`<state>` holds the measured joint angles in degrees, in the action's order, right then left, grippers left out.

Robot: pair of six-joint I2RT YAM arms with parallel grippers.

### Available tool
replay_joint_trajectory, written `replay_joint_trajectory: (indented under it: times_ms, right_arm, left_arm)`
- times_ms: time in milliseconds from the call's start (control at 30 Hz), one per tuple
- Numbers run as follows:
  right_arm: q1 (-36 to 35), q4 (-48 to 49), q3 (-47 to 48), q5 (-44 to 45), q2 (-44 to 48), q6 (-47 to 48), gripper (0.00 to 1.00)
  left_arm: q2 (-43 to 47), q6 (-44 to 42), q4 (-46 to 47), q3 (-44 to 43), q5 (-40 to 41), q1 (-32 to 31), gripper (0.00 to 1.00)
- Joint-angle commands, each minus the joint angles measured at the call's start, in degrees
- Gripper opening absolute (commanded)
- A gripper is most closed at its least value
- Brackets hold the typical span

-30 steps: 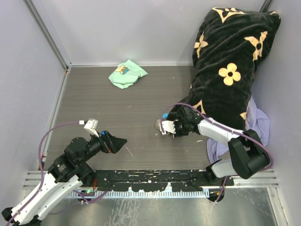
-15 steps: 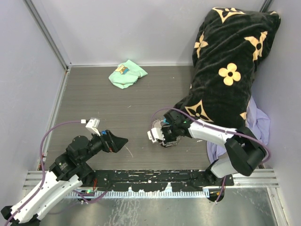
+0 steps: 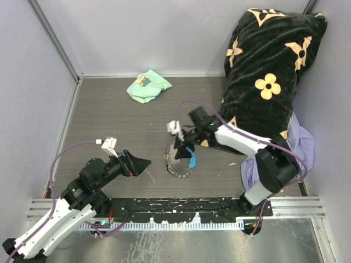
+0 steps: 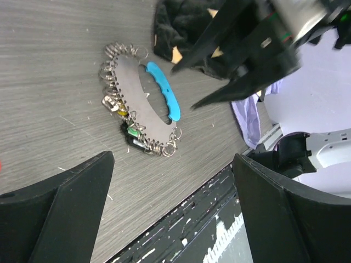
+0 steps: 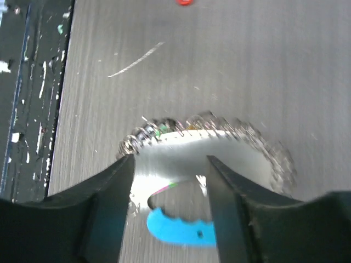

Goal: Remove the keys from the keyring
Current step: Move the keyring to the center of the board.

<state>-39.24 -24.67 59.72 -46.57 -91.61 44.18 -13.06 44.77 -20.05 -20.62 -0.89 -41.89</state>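
No legible text, number or brand in any view. On the black blanket (image 3: 269,71), gold flower and four-point star motifs only (no letters made out). The mint-green cloth (image 3: 148,86) has a small coloured print, too small to read. Tags on the keys (image 4: 125,121) are unreadable.

A lab robot cell: plain grey walls (image 3: 164,33), metal rail (image 3: 310,205), wood-grain tabletop (image 3: 120,126).

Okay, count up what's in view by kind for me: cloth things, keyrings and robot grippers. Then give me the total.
Cloth things: 3 (mint-green cloth, black flowered blanket, lavender cloth)
Keyrings: 1 (keyring; the keys on it are too small to count)
Grippers: 2 (left gripper, right gripper)
Total: 6
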Motion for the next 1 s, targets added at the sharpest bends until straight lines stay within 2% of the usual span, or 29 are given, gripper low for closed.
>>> replay_joint_trajectory:
  times_ms: [0, 33, 67, 133, 267, 300, 467, 667, 967]
  right_arm:
    - [10.16, -2.26, -3.13, -11.52, 7.33, -9.03, 0.65]
    - [11.26, -2.77, -4.41, -10.15, 8.35, -8.84, 0.7]
    - [11.9, -3.13, -5.41, -8.37, 9.3, -8.62, 0.71]
    - [12.93, -3.05, -6.22, -5.82, 9.73, -8.74, 0.71]
    - [13.8, -2.78, -4.63, 0.54, 7.16, -11.28, 0.7]
    - [14.09, -3.1, -4.19, 1.56, 6.13, -11.46, 0.68]
    - [14.36, -3.82, -3.73, 0.98, 2.12, -11.64, 0.65]
    - [14.3, -6.7, -1.4, 0.18, -2.68, -10.96, 0.56]
    - [14.37, -6.62, -1.36, 0.37, -4.18, -11.22, 0.55]
  left_arm:
    - [-4.69, 3.89, 10.79, 2.09, -1.87, 0.08, 0.9]
    - [-6.72, 3.88, 11.66, 1.88, -1.99, 0.07, 0.89]
    - [-8.73, 3.89, 12.3, 1.15, -1.95, 0.02, 0.88]
    - [-13.37, 3.92, 13.25, -0.16, -1.52, 0.01, 0.81]
    - [-25.39, 5.82, 15.4, -1.88, -0.42, 0.04, 0.67]
    - [-28.3, 6.33, 16.41, -2.1, -0.51, 0.05, 0.66]
    - [-39.95, 5.41, 24.33, -2.35, -3.2, -0.05, 0.49]
    - [-47.66, 1.52, 31.49, -3.87, -6.44, 0.0, 0.51]
    - [-58.54, -0.68, 34.63, -7.21, -9.95, 0.02, 0.51]
